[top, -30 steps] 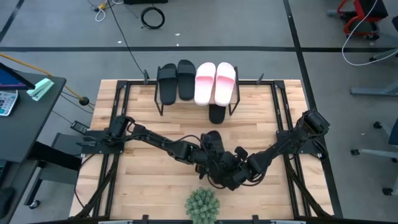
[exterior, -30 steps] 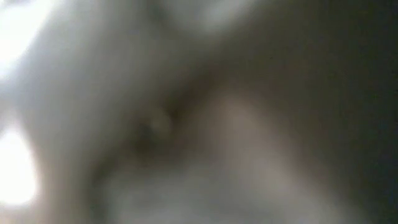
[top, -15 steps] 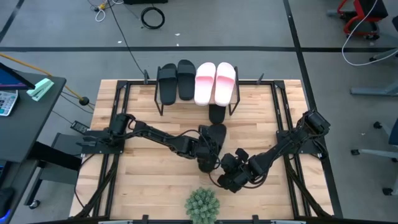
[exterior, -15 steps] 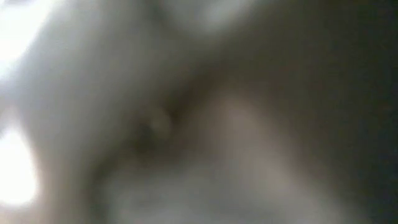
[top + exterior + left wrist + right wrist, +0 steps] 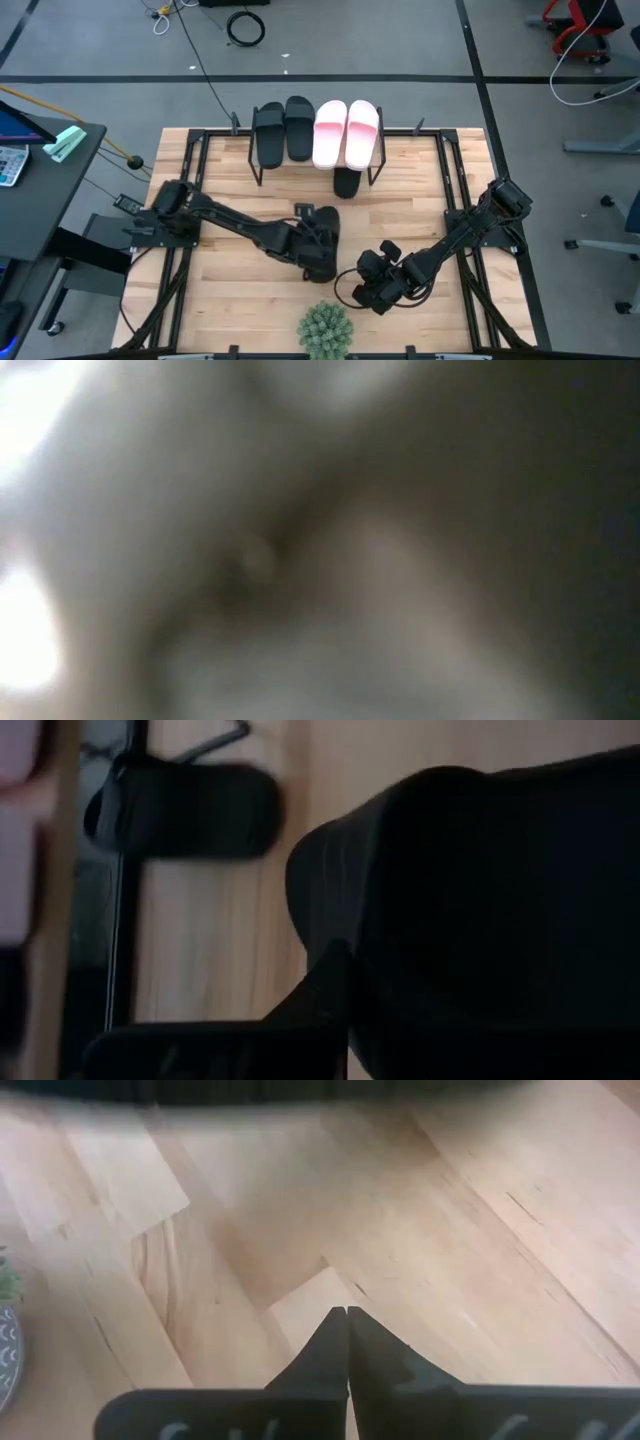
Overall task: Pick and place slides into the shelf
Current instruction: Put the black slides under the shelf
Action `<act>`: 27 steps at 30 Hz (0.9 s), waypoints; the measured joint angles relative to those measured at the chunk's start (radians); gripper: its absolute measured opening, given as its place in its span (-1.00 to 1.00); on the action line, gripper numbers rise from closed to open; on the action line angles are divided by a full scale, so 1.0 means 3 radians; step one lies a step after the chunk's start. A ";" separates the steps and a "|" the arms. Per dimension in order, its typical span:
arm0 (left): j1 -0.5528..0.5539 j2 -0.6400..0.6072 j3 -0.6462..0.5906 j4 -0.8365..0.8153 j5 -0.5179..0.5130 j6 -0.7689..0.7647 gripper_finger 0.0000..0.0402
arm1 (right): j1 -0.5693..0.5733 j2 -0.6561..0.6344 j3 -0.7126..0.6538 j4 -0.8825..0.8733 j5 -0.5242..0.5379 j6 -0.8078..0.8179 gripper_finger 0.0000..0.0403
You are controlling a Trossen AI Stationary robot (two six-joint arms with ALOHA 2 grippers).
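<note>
Black slide (image 5: 322, 243) sits mid-table, clamped in the left gripper (image 5: 318, 250). Four slides rest atop the shelf (image 5: 262, 160), another beneath. Right gripper (image 5: 346, 1342), fingers together, hovers over bare tabletop (image 5: 420, 190) near the plant (image 5: 325, 331).

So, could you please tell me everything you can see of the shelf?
The shelf is a small, low rack standing at the middle of the table's far edge. Thin black wire legs show at both ends. Its top is almost wholly covered by two black slides and two pink-and-white slides, lying side by side. Another black slide pokes out from underneath, towards the right end.
</note>
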 joint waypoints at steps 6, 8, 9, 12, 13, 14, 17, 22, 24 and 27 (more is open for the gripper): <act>0.0066 -0.0114 -0.0001 -0.0198 -0.0170 -0.0061 -0.94 | -0.0001 0.0000 0.0000 -0.0001 0.0004 0.0004 -0.99; 0.0139 -0.0093 0.0000 -0.0205 -0.0177 0.0027 -0.94 | -0.0001 0.0000 0.0000 -0.0001 0.0005 0.0008 -0.99; 0.0184 -0.0075 0.0001 -0.0193 -0.0180 0.0066 -0.93 | -0.0001 0.0000 0.0000 -0.0001 0.0005 0.0016 -0.98; 0.0354 -0.0032 -0.0004 -0.0283 -0.0161 0.0071 -0.94 | -0.0001 0.0000 0.0000 0.0007 0.0004 0.0020 -0.98; 0.0414 -0.0025 -0.0004 -0.0274 -0.0177 0.0056 -0.94 | 0.0006 0.0000 0.0000 0.0005 0.0003 0.0019 -0.98; 0.0472 -0.0021 -0.0004 -0.0275 -0.0176 0.0046 -0.94 | 0.0014 0.0000 -0.0001 0.0009 0.0003 0.0019 -0.98; 0.0642 -0.0001 -0.0001 -0.0281 -0.0191 0.0072 -0.94 | 0.0029 0.0000 -0.0001 -0.0012 0.0001 0.0020 -0.98; 0.0884 0.0097 -0.0002 -0.0251 -0.0175 0.0224 -0.94 | 0.0042 0.0000 -0.0001 -0.0019 0.0019 0.0029 -0.98; 0.0944 0.0145 -0.0002 -0.0231 -0.0184 0.0360 -0.94 | 0.0042 0.0000 -0.0001 -0.0023 0.0020 0.0029 -0.98; 0.1014 0.0212 -0.0002 -0.0030 -0.0166 0.0586 -0.94 | 0.0042 0.0000 -0.0001 -0.0043 0.0021 0.0030 -0.98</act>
